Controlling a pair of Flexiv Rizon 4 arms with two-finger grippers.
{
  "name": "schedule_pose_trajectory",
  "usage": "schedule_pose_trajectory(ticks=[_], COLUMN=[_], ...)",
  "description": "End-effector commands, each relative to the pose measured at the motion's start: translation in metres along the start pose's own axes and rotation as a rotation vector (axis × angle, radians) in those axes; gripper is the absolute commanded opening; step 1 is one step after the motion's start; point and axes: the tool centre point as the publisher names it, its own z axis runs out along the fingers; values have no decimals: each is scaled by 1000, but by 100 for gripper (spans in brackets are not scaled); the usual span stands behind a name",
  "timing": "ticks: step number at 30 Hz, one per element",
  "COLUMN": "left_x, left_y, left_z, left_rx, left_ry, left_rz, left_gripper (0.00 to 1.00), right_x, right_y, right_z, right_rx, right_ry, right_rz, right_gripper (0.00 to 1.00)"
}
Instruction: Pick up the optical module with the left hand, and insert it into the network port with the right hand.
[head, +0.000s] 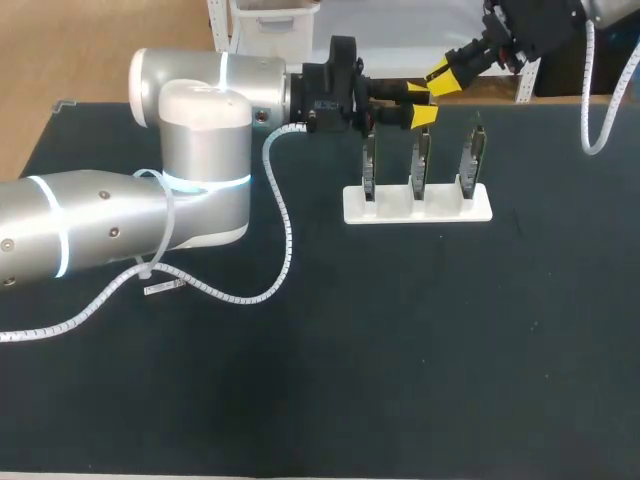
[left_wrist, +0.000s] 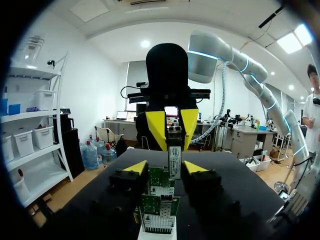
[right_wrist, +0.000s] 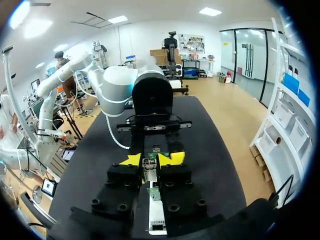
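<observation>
Biggest risk is the arms. Left arm (head: 150, 215) lies across the counter's (head: 400, 350) left half, with its gripper (head: 422, 104) over the far edge. Right arm (head: 545, 25) comes in over the far right corner, and its gripper (head: 445, 76) sits nose to nose with the left one. Any sideways move before one backs off, and the fingers clash.

Next, the white stand (head: 350, 205), near the far edge and right of middle, under both grippers. It holds three upright network cards (head: 420, 160). Looks light and unfixed, I'd guess. An off-axis push at the port could tip it or bend a card. Can't make out the port opening itself.

Then the handover. Right fingers (left_wrist: 158, 127) look clamped on the optical module (left_wrist: 174, 157), which hangs above the middle card. Left fingers (left_wrist: 136, 167) stand apart on either side of it, with a gap showing at least on one side. If a left pad drags the module while the arms part, it cocks in the right grip and reaches the port skewed. The grip is on a narrow body, so a slip is plausible too.

Minor: the left arm's coiled white cable (head: 282, 225) trails on the counter and could snag on a wide swing.

Surface: dark, matte, flat. A small white tag (head: 163, 288) lies by the cable near the left edge.
</observation>
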Motion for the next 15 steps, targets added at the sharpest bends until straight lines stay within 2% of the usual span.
schedule_pose_trajectory(ticks=[1, 6, 8, 13, 15], left_x=[1, 1, 0, 5, 9], left_y=[0, 1, 3, 7, 7], left_z=[1, -3, -8, -16, -19], left_rx=[-2, 15, 9, -11, 9], left_ry=[-2, 7, 4, 101, 146], left_rz=[2, 4, -35, -35, -19], left_gripper=[100, 100, 100, 100, 100], right_x=[1, 1, 1, 2, 2], right_y=[2, 1, 1, 0, -1], right_z=[1, 2, 2, 1, 0], right_rx=[6, 6, 6, 10, 11], right_ry=[-3, -3, -6, -22, -24], right_rz=[0, 0, 1, 5, 4], right_gripper=[0, 0, 0, 0, 0])
